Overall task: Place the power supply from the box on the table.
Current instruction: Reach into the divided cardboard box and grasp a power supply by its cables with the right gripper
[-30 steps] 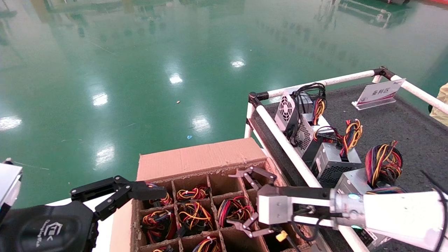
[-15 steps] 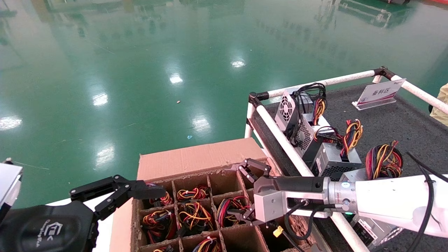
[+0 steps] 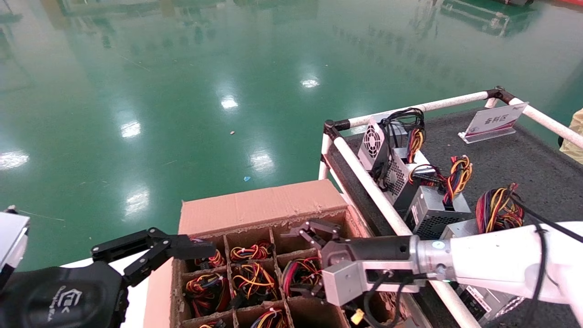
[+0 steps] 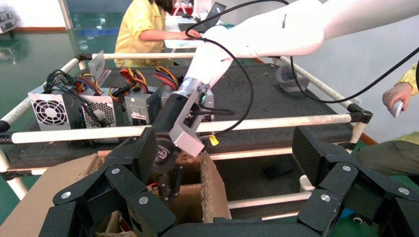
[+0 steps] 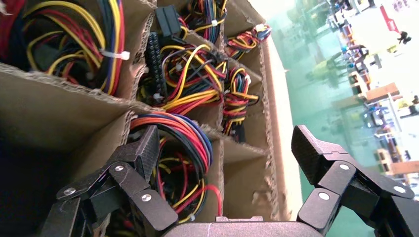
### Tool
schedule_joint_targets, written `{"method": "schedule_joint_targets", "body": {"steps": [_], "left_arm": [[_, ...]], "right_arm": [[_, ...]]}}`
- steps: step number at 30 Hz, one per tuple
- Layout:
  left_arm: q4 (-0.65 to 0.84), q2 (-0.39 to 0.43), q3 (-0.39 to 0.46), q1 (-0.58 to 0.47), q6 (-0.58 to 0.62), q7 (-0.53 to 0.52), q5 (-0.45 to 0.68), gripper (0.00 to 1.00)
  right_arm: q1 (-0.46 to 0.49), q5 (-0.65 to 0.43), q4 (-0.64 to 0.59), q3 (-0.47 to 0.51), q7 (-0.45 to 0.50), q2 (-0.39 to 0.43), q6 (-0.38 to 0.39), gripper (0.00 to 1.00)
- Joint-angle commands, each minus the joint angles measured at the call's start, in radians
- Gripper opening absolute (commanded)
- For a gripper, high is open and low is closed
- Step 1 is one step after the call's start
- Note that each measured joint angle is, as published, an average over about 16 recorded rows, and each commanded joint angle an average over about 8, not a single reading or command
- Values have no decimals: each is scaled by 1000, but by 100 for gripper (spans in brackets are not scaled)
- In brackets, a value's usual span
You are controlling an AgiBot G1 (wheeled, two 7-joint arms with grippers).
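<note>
The right end effector [image 3: 306,259] is held over the box [image 3: 255,214] with its fingers spread wide apart and nothing between them; one finger hangs above a cell holding a power supply [image 5: 178,163] whose red, blue and yellow wires curl upward, while the other finger lies over the neighbouring cell. The unit's metal body is hidden beneath its wires, so only the harness can be judged. The left end effector [image 3: 150,253] is parked at the box's left edge, its fingers also apart and empty. On the desk [image 3: 524,159], several delivered units [image 3: 432,207] are lined up just inside the white rail [image 3: 369,184]. For the step in hand, the opening is best centred on one cell so that both fingers clear the cardboard dividers [image 5: 123,106], and the descent is best kept straight. A firm part of the unit should be sought, since loose wires are likely to slip or snag on the frayed edges when lifted.
</note>
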Motion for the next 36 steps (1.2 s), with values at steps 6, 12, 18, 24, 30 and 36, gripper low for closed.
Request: {"method": "schedule_joint_targets", "body": {"steps": [6,12,18,24,30,36], "left_arm": [[0,0,0,0,0,0,0,100],[0,0,1,0,0,0,-1,100],[0,-1,1,0,-1,1,-1,100],[0,-1,2,0,-1,1,-1,100],[0,-1,2,0,-1,1,-1,100],[0,-1,3,-1,-1,1,-2,100]], "right_arm": [[11,-7,-16,-3,-82,-21,14,0],[21,-9,-37,-3,-132,-25,7,0],[29,-6,-56,-1,-157,-27,-5,0],[29,-8,-70,-3,-179,-18,-17,0],[31,-16,-82,-8,-187,-14,-21,0],[36,-14,-92,-7,-183,-8,-28,0]]}}
